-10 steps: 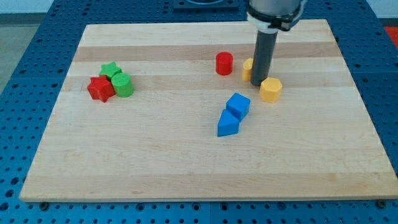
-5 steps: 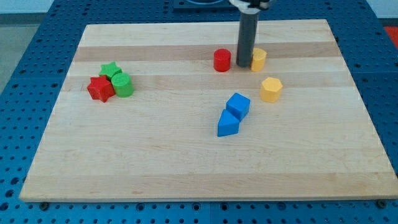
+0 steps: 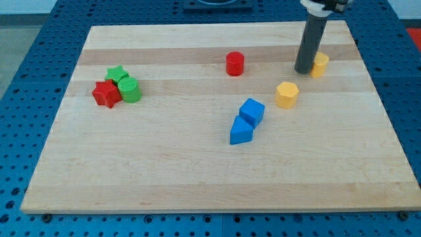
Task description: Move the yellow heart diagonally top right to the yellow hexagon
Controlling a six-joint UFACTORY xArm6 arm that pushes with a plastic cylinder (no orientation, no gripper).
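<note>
Yellow heart (image 3: 320,64) is sitting near the view's top right of the surface (image 3: 164,171), up and to the right of the yellow hexagon (image 3: 287,94) and well apart from it. My tip (image 3: 303,70) is touching the heart's left side, the rod partly covering it. There is no hand on this rig, only the rod, so nothing is gripping the block.

Risks, as judged:
- The heart is lying close to the surface's right edge; pushing further rightward could be sending it off the board.
- Contact is off to one side, so the heart could be spinning away round the tip.
- Pulling back downward could be clipping the hexagon.

Red cylinder (image 3: 235,64), blue blocks (image 3: 247,120) and the red-green cluster (image 3: 117,86) are lying well clear.
</note>
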